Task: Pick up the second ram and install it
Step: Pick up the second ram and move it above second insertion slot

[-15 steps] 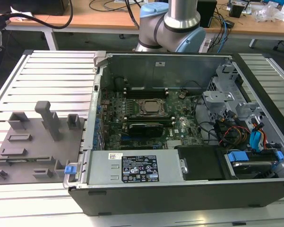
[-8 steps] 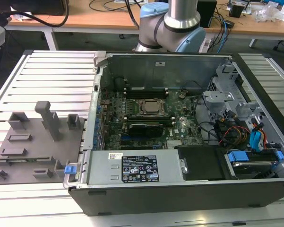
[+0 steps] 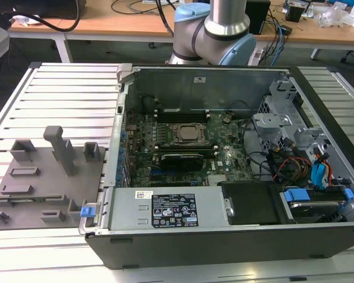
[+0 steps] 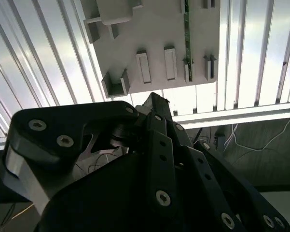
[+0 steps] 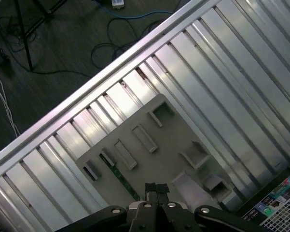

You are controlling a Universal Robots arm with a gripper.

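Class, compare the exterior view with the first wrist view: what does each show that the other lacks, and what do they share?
Exterior view: the open computer case, its motherboard and the arm. First wrist view: the second ram, a green stick resting in the grey fixture, with the shut gripper near it. Shared: the grey fixture and the slatted table.

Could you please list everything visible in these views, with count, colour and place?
slim green ram stick: one, green, standing in a tray slot.
grey plastic holder tray: one, grey, on the table, exterior view's left.
ribbed aluminium table: one, silver, under tray and case.
open black computer case: one, black, beside the tray.
green motherboard: one, green, inside the case.
robot arm: one, grey and blue, behind the case.
black gripper: one, black, shut, empty, over the tray near the stick.
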